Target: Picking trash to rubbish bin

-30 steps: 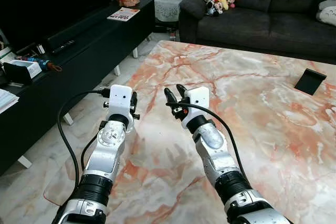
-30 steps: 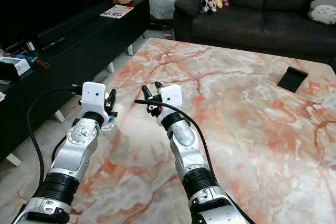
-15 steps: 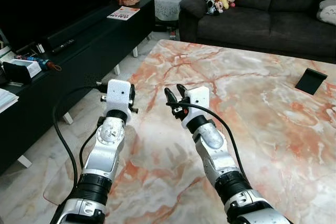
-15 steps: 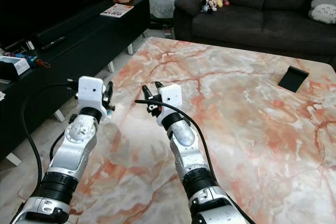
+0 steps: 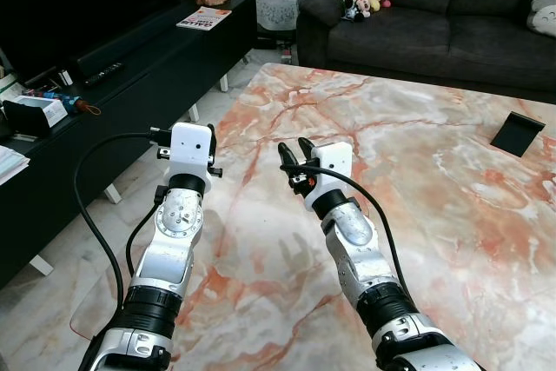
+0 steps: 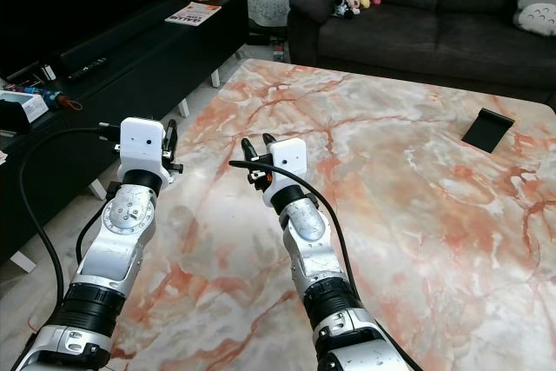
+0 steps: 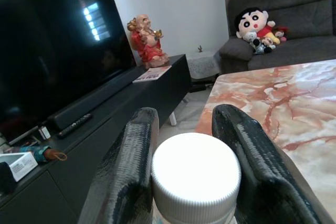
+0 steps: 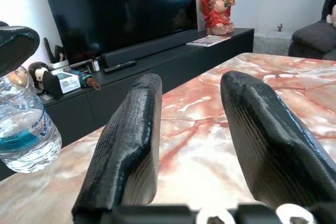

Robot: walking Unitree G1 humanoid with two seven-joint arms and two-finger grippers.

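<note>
Over on the left, the left end effector [image 7: 184,182] is clamped on a water bottle [image 8: 23,124], white cap up, lifted at the table's [image 5: 452,180] near-left edge. To its right, the right end effector [image 8: 191,145] hovers above the marble, fingers apart, holding nothing. My advice: keep the bottle upright with a steady squeeze while heading off to find a bin.

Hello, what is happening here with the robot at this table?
The left gripper holds a plastic water bottle by its white cap, lifted at the left edge of the marble table. The right gripper is open and empty above the table. No rubbish bin can be seen.
</note>
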